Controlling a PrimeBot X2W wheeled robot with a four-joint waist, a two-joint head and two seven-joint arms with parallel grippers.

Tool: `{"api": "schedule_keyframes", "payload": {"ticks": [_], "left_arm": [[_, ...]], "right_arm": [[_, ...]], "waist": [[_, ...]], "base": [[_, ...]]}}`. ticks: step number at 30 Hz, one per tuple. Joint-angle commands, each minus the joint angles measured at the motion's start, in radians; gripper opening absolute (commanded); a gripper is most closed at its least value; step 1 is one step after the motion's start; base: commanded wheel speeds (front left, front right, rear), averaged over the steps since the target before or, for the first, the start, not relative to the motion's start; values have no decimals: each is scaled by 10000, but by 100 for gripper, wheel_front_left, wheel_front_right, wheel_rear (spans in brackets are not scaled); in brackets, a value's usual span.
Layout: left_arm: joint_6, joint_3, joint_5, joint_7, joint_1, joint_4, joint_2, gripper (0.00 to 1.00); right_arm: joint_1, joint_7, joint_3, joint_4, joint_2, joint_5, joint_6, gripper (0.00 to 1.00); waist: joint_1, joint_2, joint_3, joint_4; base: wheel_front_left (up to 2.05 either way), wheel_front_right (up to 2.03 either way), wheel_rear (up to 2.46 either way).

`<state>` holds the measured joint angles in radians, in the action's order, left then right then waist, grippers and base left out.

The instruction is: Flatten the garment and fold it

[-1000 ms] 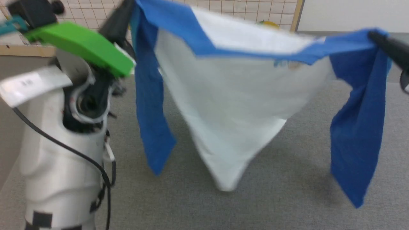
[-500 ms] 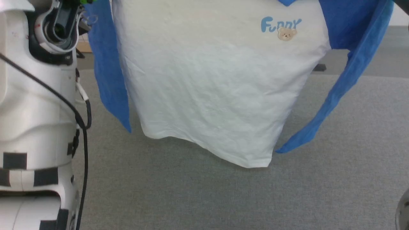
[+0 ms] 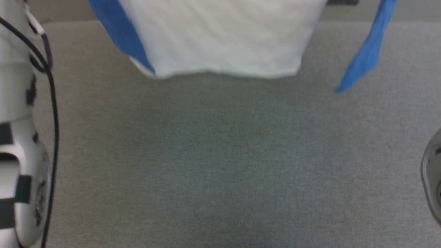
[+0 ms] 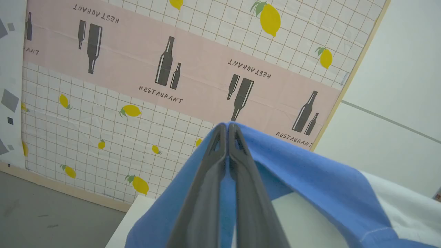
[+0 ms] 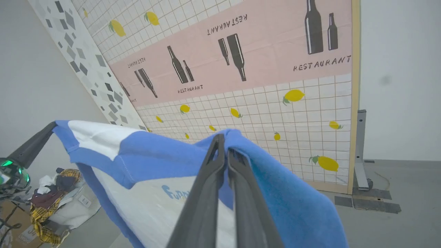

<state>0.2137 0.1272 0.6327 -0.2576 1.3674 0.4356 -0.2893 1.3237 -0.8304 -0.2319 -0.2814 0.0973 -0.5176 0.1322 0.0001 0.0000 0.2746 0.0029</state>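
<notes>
The soft white cotton shirt with long bright blue sleeves (image 5: 155,155) hangs in the air, stretched wide between the 2 arms, above the grey table top (image 3: 220,155). The left gripper (image 4: 227,125) presses its 2 dark fingers together on the blue shoulder cloth. The right gripper (image 5: 222,141) is clamped the same way on the opposite blue shoulder. The white hem and the sleeve ends hang loose. Behind stands a panel printed with lemons and bottles (image 4: 165,69).

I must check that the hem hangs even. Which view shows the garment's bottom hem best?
The head view: the garment's white hem runs whole across the top, over the grey table top. The wrist views show its blue shoulders, clamped in the shut left gripper and right gripper.
</notes>
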Motion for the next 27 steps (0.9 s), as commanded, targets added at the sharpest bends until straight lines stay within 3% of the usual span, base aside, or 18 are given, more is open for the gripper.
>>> {"api": "schedule_keyframes", "payload": {"ticks": [1, 3, 8, 17, 27], "left_arm": [[112, -79, -262, 282, 463, 95, -194, 0], [92, -350, -546, 1900, 1707, 619, -210, 0], [-308, -470, -467, 2801, 2110, 1095, -192, 0], [-975, -522, -93, 3641, 1732, 2051, 125, 0], [-1911, -266, 129, 4386, -423, 2419, 337, 0]], "right_arm": [[439, 315, 3, -208, -4, 280, -15, 0], [2085, 2071, -129, -1351, -183, 969, -15, 0], [2788, 3336, 1, -2257, -200, 1276, -15, 0], [2315, 3928, 855, -3163, 282, 509, -15, 0], [-466, 4164, 1992, -2530, 1038, -1129, -15, 0]], "waist": [[-1, 0, 1685, -585], [-1, 0, 2666, -707], [-1, 0, 3219, -672], [-1, 0, 3486, -349], [-1, 0, 2041, 109]], "base": [[0, 0, 0], [0, 0, 0], [0, 0, 0], [0, 0, 0], [0, 0, 0]]}}
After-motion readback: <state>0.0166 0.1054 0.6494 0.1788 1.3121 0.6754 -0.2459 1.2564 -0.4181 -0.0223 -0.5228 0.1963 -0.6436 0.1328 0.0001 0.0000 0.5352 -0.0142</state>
